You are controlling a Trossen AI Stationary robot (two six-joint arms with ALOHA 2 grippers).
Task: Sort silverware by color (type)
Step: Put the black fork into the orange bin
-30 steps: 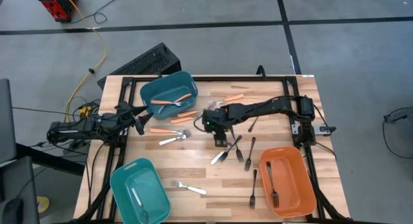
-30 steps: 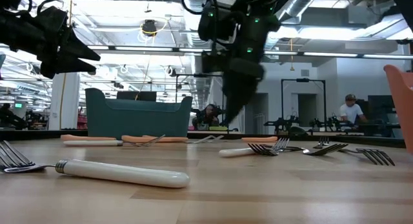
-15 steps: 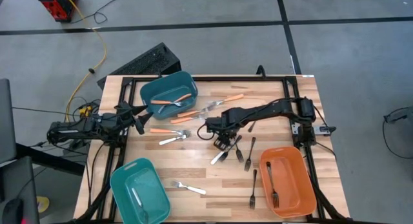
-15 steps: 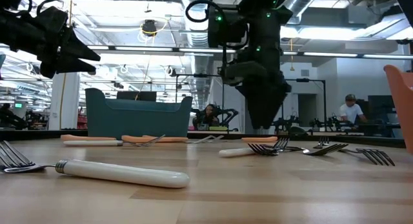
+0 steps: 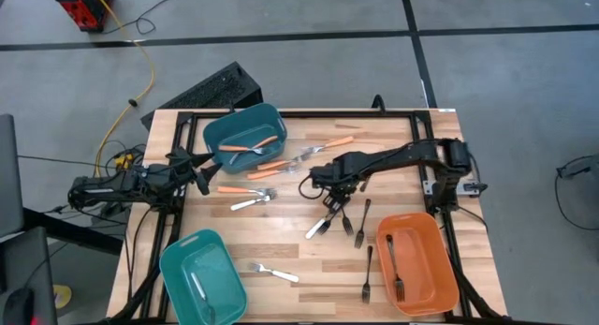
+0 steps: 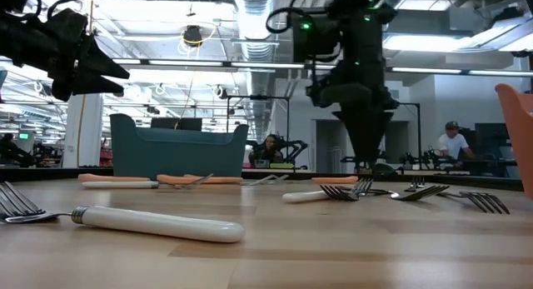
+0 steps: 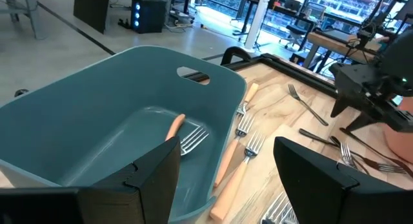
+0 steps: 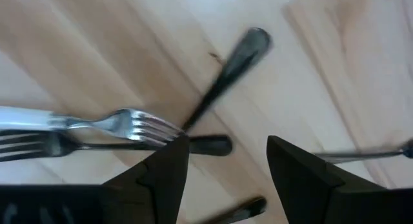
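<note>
Forks lie scattered on the wooden table (image 5: pixel 281 241). Near its middle is a cluster of black forks (image 5: pixel 342 215) with a white-handled fork (image 5: pixel 318 227) among them. My right gripper (image 5: pixel 329 192) hovers over this cluster, pointing down and open, touching nothing. In its wrist view a black fork's handle (image 8: pixel 226 79), a second black fork (image 8: pixel 135 145) and the white-handled fork (image 8: pixel 71 121) lie beyond the open fingers (image 8: pixel 168 179). Orange-handled forks (image 5: pixel 269 168) lie near the far teal bin (image 5: pixel 245 138). My left gripper (image 5: pixel 201 175) waits open at the table's left edge, facing that bin (image 7: pixel 129 121).
Two orange-handled forks lie in the far teal bin. A near teal bin (image 5: pixel 201 278) holds a white fork. The orange bin (image 5: pixel 416 264) at the near right holds a black fork. Further black forks (image 5: pixel 368 273) and a white fork (image 5: pixel 273 272) lie near the front.
My right gripper has moved toward the table's right edge, from beside the cluster of black forks to above it. It has rolled about its downward-pointing axis and stayed open. The forks have not moved.
</note>
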